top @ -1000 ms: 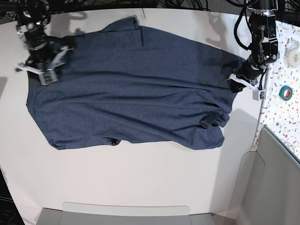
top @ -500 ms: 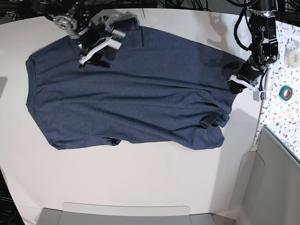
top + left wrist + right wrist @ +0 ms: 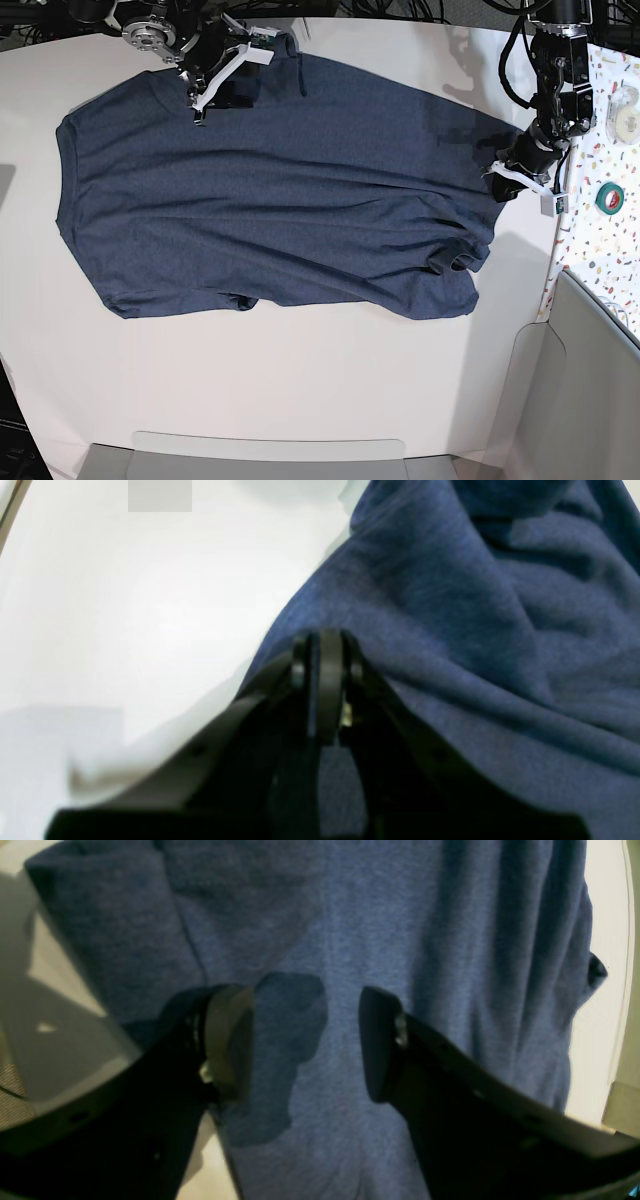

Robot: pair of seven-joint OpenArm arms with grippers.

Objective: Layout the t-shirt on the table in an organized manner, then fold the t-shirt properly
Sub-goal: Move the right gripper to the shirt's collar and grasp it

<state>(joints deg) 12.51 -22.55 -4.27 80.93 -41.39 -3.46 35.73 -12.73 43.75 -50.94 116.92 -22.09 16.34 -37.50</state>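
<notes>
Right now I am looking at the t-shirt (image 3: 280, 190) lying spread across the white counter (image 3: 300, 380), plain side up, stretching from the base view's left edge almost to the right edge of the white surface. Its lower border is sitting rumpled, with a small tuck near the bottom left and a rolled opening near the bottom right.

My left tool (image 3: 503, 185) is sitting at the shirt's right-hand edge in the base view. Through the left wrist camera I am seeing the left tool's (image 3: 322, 680) fingers pressed together with the blue cloth bunching up right at their tips, so it is clamping the shirt's edge there. White counter is showing to one side of that pinch, folds of fabric to the other.

My right tool (image 3: 225, 75) is hovering over the shirt's upper edge near the top of the base view, close to a small flap of cloth sticking out there. Through the right wrist camera the right tool's (image 3: 305, 1040) two fingers are standing well apart with nothing between them, casting a dark shadow on the fabric below.

As for containers, I am not making out any. On the speckled strip (image 3: 600, 240) beside the counter a green tape roll (image 3: 611, 197) and a pale tape roll (image 3: 627, 118) are lying loose.
</notes>
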